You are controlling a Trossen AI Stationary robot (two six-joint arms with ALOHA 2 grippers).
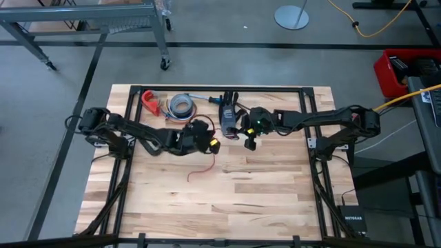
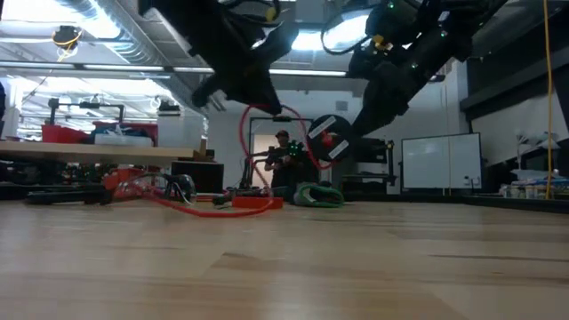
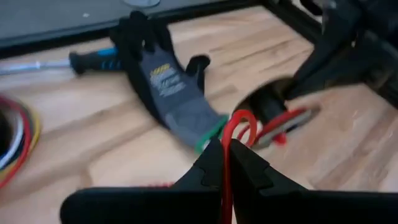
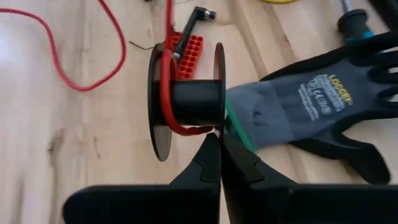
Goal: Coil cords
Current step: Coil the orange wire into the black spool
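A thin red cord runs from a small black spool [image 4: 196, 102], loops through the air [image 2: 267, 116] and passes through my left gripper [image 3: 224, 152]. Its loose tail [image 1: 200, 171] lies on the wooden table. A single loose turn of the cord sits on the spool's core by one flange [image 4: 166, 93]. My right gripper [image 4: 221, 140] is shut on the spool, which hangs above the table's middle [image 2: 329, 138]. My left gripper [image 1: 210, 143] is shut on the cord just left of the spool. My left gripper pinches a single strand of the red cord [image 3: 225, 140] between its two fingertips, coming slantwise down from the table's left. The cord runs along the fingers, arcs slack to the spool, and trails below to the table. My right gripper pinches the rim of one spool flange [image 4: 219, 127] between its fingertips, slanting down from the table's right. The spool is lifted clear of the table, its axle at right angles to the fingers.
A grey and black glove [image 1: 227, 114] lies just beyond the grippers, with a screwdriver [image 1: 207, 98], a grey tape roll [image 1: 182, 103] and a red tool [image 1: 149, 102] along the far edge. A red pegged block [image 4: 186, 46] lies near the spool. The table's near half is bare wood [image 1: 227, 207].
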